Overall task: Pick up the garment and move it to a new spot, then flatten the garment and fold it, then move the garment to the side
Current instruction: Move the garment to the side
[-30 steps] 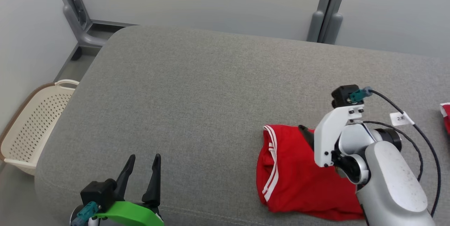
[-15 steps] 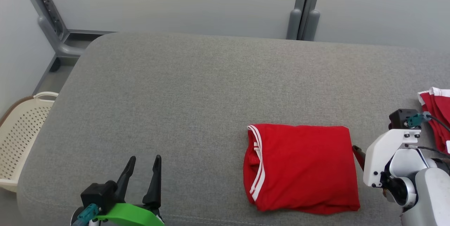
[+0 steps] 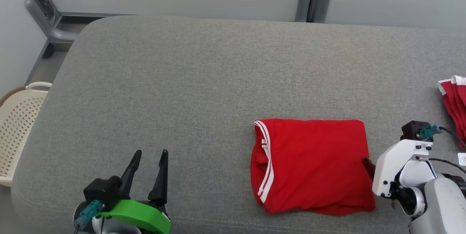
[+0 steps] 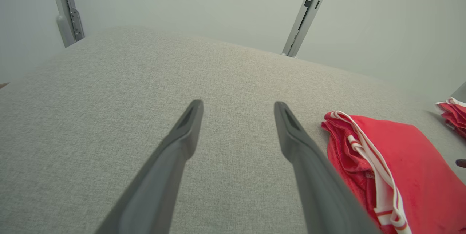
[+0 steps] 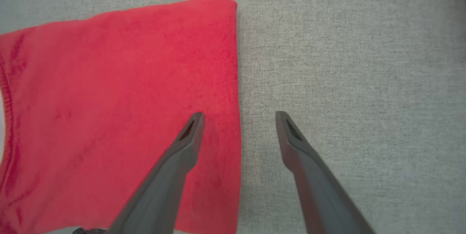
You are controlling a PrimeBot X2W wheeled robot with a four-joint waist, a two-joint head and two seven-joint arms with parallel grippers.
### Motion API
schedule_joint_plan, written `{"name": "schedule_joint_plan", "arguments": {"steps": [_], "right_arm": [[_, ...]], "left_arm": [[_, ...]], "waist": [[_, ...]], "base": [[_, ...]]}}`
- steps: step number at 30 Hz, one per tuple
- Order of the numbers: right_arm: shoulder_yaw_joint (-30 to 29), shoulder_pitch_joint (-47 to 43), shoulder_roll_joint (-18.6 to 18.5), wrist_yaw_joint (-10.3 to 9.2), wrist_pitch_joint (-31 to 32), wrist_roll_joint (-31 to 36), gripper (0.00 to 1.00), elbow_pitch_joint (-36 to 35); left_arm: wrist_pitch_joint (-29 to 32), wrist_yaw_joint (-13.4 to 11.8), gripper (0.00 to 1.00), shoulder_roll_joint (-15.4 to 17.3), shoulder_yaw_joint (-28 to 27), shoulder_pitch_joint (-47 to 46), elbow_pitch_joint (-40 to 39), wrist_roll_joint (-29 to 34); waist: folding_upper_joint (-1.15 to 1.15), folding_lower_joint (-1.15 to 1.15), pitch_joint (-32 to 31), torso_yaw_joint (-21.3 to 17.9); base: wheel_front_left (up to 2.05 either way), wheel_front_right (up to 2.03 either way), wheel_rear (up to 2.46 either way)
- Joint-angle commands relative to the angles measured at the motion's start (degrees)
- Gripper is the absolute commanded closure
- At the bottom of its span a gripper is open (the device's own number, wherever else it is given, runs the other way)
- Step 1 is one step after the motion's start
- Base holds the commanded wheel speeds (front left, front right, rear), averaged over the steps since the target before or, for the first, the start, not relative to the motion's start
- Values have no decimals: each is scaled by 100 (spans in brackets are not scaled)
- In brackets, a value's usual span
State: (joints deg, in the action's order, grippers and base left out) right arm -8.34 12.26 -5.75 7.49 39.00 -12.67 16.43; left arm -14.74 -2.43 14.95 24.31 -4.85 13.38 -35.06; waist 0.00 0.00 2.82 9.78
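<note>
If only the top layer is caught at the right edge of the folded red garment (image 3: 313, 165), which lies near the front right of the grey surface (image 3: 200, 81), the fold could be pulled apart when it is moved aside. The right pincer (image 5: 238, 117) is held wide open and empty astride that edge, though contact cannot be made out. The left pincer (image 4: 238, 104) is likewise spread and empty over bare surface.

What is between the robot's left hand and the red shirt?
Nothing. Between the left hand and the shirt there is just bare grey cushion. The head view shows this best.
</note>
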Motion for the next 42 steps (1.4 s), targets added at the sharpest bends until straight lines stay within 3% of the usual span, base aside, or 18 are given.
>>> {"name": "schedule_joint_plan", "arguments": {"steps": [1, 12, 16, 21, 22, 23, 34, 42], "right_arm": [[-34, 71, 27, -1, -28, 54, 0, 80], [-277, 171, 136, -1, -84, 14, 0, 514], [-372, 161, 168, -1, -114, -4, 54, 712], [-439, 177, 144, -1, -174, 65, 84, 871], [-449, 188, 139, -1, -181, 81, 97, 890], [-464, 202, 137, -1, -189, 95, 100, 906], [-490, 260, 59, -1, -391, 225, 100, 960], [135, 508, -277, -1, -611, 314, 100, 854]], "left_arm": [[-29, 26, 0, 2, -7, -102, 30, 47], [-36, 45, 0, -13, 25, -182, 83, 55], [-36, 6, 0, -33, 54, -159, 66, 53], [-39, -19, 0, -42, 51, -92, 54, 22], [-38, -19, 0, -43, 50, -78, 55, 17], [-39, -17, 0, -41, 49, -65, 54, 14], [-47, -15, 0, -22, 13, -14, 47, 9], [-50, -54, 0, -62, 14, 54, 4, 37]], "waist": [[0, 0, 82, 73], [0, 0, 169, 255], [0, 0, 132, 328], [0, 0, 75, 404], [0, 0, 68, 415], [0, 0, 60, 426], [0, 0, 5, 453], [0, 0, -42, 220]], "base": [[0, 0, 0], [0, 0, 0], [0, 0, 0], [0, 0, 0], [0, 0, 0], [0, 0, 0], [0, 0, 0], [0, 0, 0]]}}
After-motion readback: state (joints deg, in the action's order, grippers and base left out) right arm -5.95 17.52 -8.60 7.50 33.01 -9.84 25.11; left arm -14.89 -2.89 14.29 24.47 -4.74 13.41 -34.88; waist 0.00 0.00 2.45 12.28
